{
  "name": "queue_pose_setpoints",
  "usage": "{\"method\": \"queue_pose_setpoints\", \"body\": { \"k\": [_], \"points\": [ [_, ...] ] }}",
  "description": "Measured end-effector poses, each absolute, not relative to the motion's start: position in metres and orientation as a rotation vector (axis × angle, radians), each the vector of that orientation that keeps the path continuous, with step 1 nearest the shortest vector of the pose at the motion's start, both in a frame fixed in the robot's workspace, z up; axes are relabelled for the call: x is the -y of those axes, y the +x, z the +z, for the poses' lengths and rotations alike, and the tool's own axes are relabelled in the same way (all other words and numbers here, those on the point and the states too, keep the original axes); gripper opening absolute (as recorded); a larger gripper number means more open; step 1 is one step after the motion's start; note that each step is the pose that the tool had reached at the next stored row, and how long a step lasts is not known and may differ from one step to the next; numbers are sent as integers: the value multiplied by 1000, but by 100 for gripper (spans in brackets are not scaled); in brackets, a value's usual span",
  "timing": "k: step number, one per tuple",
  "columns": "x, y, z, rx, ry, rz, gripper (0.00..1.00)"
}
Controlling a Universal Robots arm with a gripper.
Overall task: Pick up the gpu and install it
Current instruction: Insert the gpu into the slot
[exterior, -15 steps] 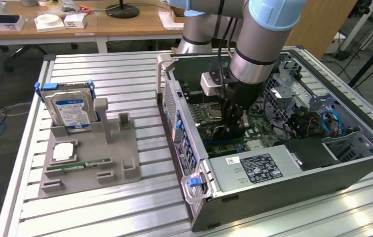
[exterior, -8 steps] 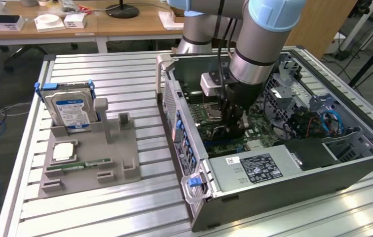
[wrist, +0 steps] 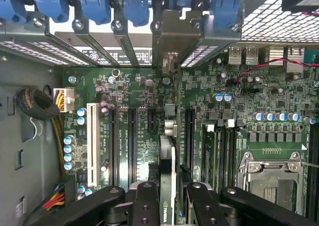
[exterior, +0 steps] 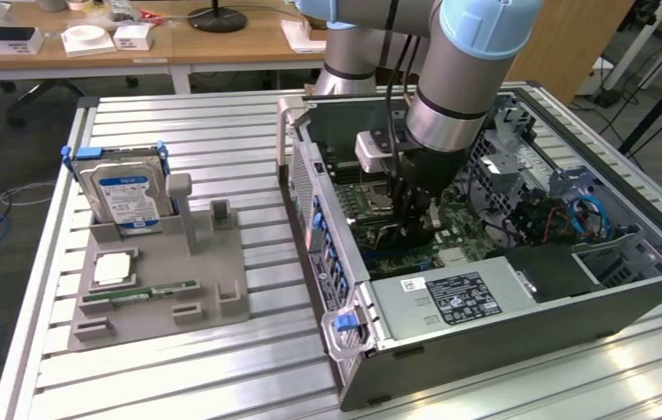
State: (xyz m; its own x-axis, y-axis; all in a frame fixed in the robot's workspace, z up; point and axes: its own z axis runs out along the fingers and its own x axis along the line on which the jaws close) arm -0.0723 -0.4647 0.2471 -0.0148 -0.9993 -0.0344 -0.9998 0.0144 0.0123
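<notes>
My gripper [wrist: 167,198] is shut on the gpu [wrist: 167,151], which I see edge-on as a thin card running from between the black fingers [wrist: 144,206] toward the rear slot openings. Its silvery end bracket [wrist: 171,41] stands among the case's slot covers. The card is upright over the green motherboard [wrist: 134,91], in line with the black expansion slots [wrist: 132,136]; whether it is seated I cannot tell. In the exterior view the arm reaches down into the open computer case [exterior: 541,306] and the gripper [exterior: 411,229] is low over the motherboard.
On the exterior view's left a grey holder [exterior: 208,280] carries a hard drive [exterior: 127,194], a processor chip [exterior: 115,269] and a memory stick [exterior: 138,293]. Inside the case are the processor socket [wrist: 271,178], blue slot clips [wrist: 134,4], cable bundles [wrist: 40,104] and a power supply [exterior: 460,297].
</notes>
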Motion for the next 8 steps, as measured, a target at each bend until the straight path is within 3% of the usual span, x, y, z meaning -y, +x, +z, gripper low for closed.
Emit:
{"method": "queue_pose_setpoints", "body": {
  "k": [8],
  "points": [
    [465,-72,247,-2226,-2194,51,26]
  ]
}}
